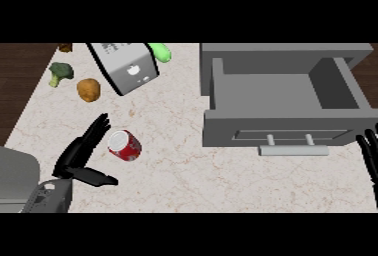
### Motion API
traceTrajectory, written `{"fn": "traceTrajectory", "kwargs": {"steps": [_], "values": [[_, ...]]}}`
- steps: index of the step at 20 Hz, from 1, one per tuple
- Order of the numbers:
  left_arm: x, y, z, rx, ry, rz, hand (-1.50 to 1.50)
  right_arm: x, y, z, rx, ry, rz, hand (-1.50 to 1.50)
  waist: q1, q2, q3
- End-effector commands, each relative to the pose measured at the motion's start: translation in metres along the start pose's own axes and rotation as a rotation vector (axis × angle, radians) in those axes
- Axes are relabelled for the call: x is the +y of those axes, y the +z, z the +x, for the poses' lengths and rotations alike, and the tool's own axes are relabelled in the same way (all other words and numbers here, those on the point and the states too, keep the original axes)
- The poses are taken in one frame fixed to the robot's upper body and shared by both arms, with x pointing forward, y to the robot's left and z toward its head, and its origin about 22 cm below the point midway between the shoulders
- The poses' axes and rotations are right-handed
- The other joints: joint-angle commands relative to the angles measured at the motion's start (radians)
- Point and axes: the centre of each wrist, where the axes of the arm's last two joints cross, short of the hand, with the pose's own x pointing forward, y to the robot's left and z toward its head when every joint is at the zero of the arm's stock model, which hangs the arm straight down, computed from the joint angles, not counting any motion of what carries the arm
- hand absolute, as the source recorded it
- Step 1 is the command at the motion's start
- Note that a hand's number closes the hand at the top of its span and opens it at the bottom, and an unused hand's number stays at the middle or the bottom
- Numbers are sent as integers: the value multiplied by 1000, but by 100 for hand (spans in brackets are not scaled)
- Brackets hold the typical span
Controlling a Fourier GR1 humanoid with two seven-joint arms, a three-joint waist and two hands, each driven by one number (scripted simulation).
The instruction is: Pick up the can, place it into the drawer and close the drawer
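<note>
A red can with a silver top stands upright on the marble counter, left of centre. My left hand is just left of it, fingers straight and spread, thumb pointing right below the can; it holds nothing. At the right stands the grey drawer, pulled open with nothing visible inside, its front panel and bar handle facing me. Only the straight fingers of my right hand show at the right edge, beside the drawer front.
A silver box stands at the back left, with a green vegetable behind it. A broccoli floret and a potato lie left of the box. Dark floor borders the counter's left edge.
</note>
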Motion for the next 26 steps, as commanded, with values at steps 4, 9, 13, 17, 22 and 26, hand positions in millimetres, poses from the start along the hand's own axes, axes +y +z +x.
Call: {"fn": "traceTrajectory", "kwargs": {"steps": [4,9,13,17,22,26], "values": [[-1,-6,-18,-21,-12,2,-150,2,-20,8,-3,-13,-14,-150,-2,2,-1],[-15,-28,-13,-7,-3,2,-150,-1,-28,10,-15,-4,-12,-150,-1,1,0],[-2,-35,-1,-13,8,-12,-150,-14,2,12,13,6,-15,-150,-2,0,0],[-25,-39,-11,2,17,-30,-150,-6,8,0,-4,-5,6,-150,-2,0,0],[-20,-50,-4,4,-4,-22,-150,-2,14,26,-4,-12,-15,-150,-7,1,-1],[-40,-59,-9,-11,3,-57,-150,2,5,6,-8,-7,6,-150,-7,2,-1]]}}
